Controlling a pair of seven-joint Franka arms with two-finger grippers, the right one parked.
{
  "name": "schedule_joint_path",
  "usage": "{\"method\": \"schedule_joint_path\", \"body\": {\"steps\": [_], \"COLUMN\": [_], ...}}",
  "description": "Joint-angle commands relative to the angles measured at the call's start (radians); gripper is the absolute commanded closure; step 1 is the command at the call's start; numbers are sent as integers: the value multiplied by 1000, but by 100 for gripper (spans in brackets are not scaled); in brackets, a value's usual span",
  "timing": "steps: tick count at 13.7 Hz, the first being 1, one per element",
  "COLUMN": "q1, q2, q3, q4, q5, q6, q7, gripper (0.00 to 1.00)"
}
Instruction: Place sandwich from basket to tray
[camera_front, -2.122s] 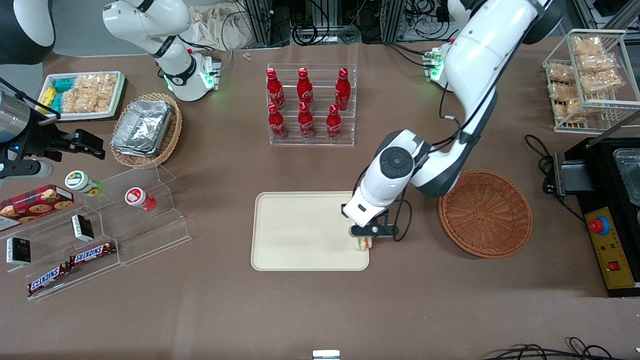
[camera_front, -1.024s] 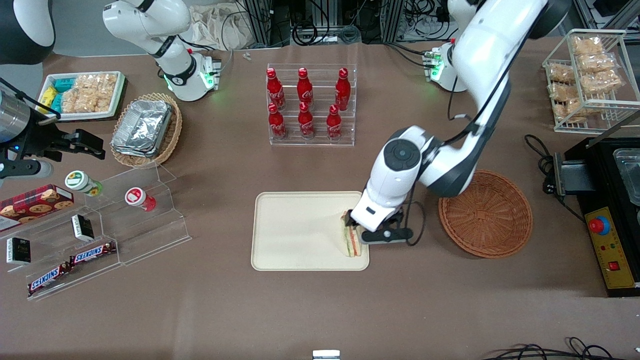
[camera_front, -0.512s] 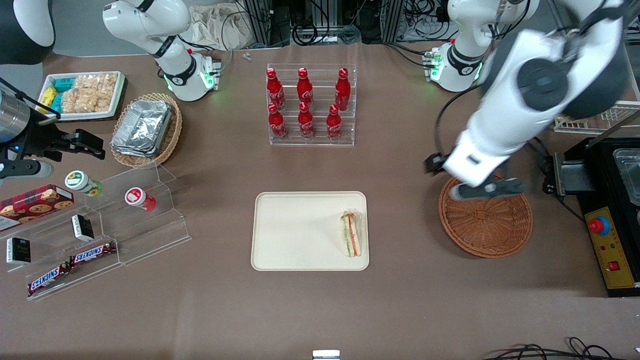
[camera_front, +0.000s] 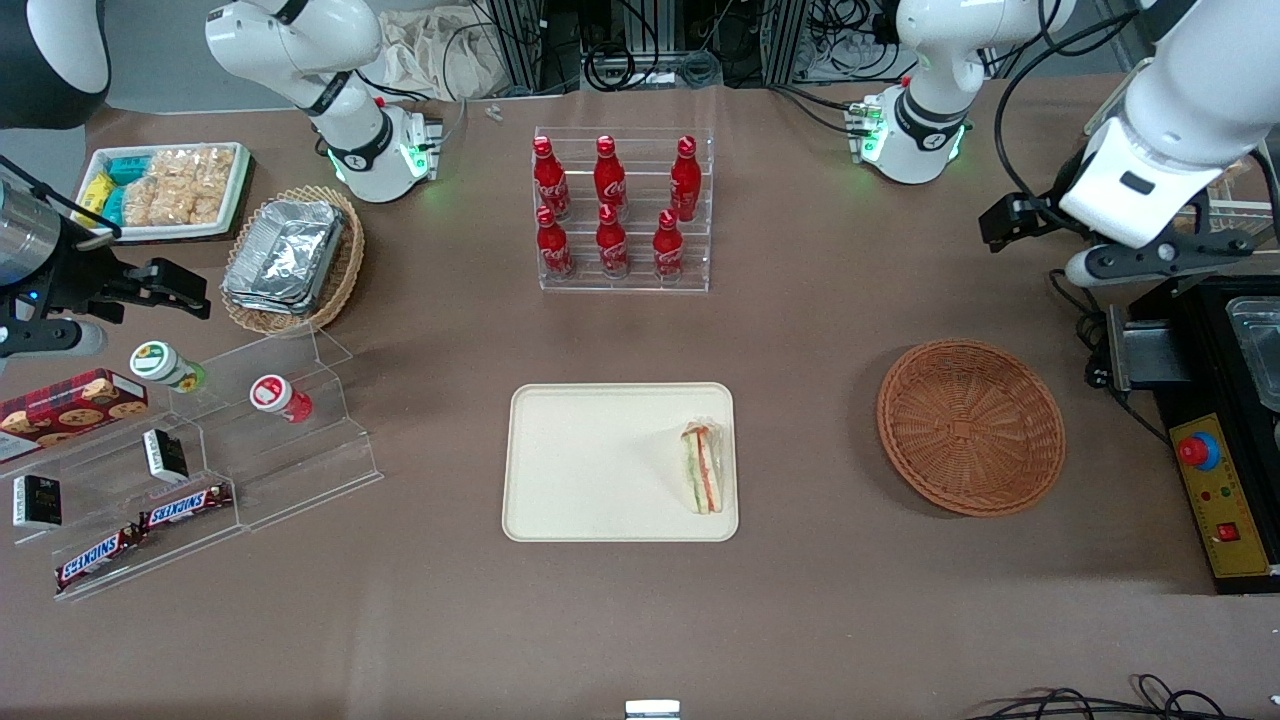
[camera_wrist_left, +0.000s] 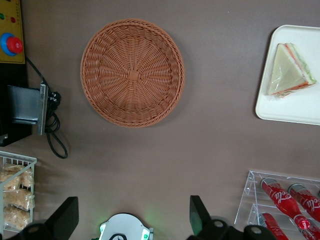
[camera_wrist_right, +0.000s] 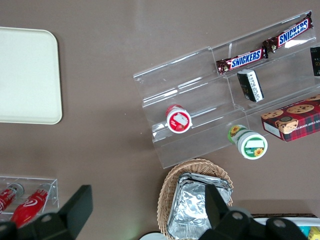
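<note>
The clear-wrapped triangular wedge sandwich (camera_front: 702, 468) lay on the cream rectangular tray (camera_front: 590, 470); soft, light, slippery, best pinched across its bread faces. The hand (camera_front: 1150, 262) hung wide open, empty, well away from the reddish-brown wicker basket (camera_front: 970, 427)

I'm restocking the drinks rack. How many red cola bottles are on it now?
6, all in the clear acrylic rack: three on its upper step, farther from the front camera, and three on its lower step. None seems hidden. The gripper hangs above the working arm's end of the table.
</note>
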Motion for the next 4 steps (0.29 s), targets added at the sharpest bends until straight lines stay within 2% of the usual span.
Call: {"method": "schedule_joint_path", "body": {"steps": [1, 4], "q1": [-55, -43], "q2": [-38, -4], "q3": [87, 85], "q4": [-27, 28], "q5": [-26, -38], "q6": [-2, -4], "q7": [84, 86], "gripper": [0, 0]}}
